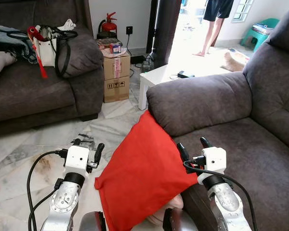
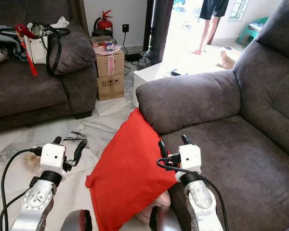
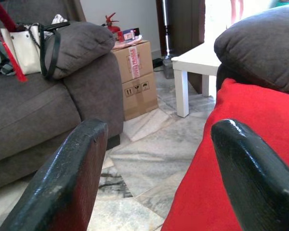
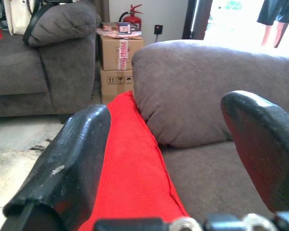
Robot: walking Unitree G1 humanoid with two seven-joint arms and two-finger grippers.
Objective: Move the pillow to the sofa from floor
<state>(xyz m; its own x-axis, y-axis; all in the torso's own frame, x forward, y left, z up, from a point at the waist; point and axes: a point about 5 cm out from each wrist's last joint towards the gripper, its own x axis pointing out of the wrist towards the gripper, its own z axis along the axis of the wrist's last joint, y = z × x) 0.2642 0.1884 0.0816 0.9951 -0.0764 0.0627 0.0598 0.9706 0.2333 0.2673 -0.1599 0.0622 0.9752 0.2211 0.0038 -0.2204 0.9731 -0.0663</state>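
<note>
We see the red pillow [image 1: 144, 173] standing tilted between our two tools, its top corner leaning against the armrest of the grey sofa [image 1: 231, 139] and its lower part at the sofa's front edge by the marble floor [image 1: 33, 144]. From the head views, the left tool [image 1: 88, 146] sits at about 9 o'clock of the pillow, just beside its left edge, fingers spread wide and gripping nothing. The right tool [image 1: 193, 147] is at about 3 o'clock, over the sofa seat at the pillow's right edge, its fingers likewise spread and empty; one finger [image 4: 67, 168] stands on the floor side of the pillow's seam, the other over the seat.

The pillow's bottom edge is cut off by our own body at 6 o'clock, so we cannot tell whether it rests on the floor. At 12 o'clock a person [image 1: 214, 24] stands in the bright doorway, cut off above the shorts. A white table [image 1: 156, 77] is partly hidden behind the armrest.
</note>
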